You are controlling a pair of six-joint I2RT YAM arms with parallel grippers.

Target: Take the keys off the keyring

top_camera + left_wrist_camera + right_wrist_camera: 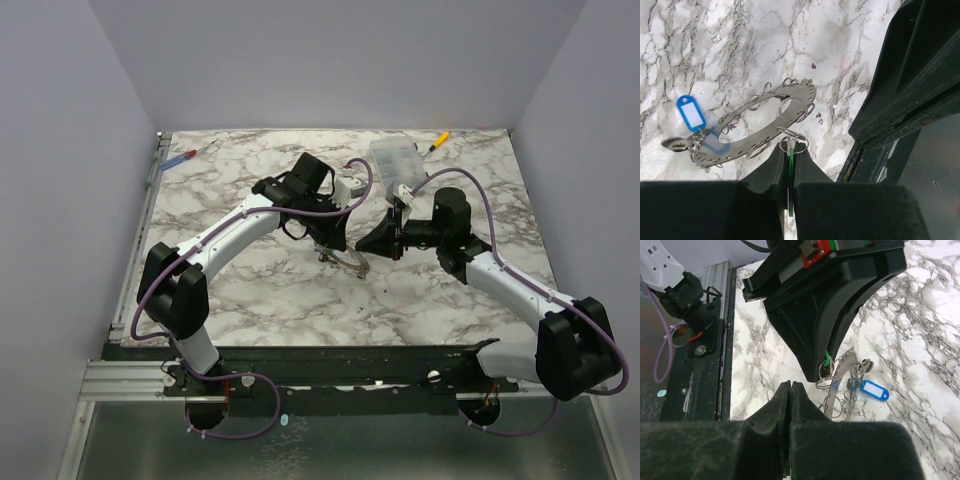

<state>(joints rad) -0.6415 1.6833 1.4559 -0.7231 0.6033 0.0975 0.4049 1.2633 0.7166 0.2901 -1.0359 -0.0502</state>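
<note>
The keyring (765,120) is a flat grey metal ring with several small wire rings along its rim. It hangs tilted below my left gripper (789,147), which is shut on a green-tagged key (790,165) joined to it by a small ring. A blue tag (691,112) and a silver key (675,144) hang at the keyring's far end. My right gripper (790,385) is shut and empty, just left of the keyring (840,375). In the top view both grippers (335,240) (372,242) meet over the keyring (345,260).
A clear plastic box (395,160) stands at the back right, behind the right arm. A yellow-handled screwdriver (437,141) lies beyond it, and a blue-and-red screwdriver (180,158) lies at the back left. The black table rail (705,340) runs along the near edge.
</note>
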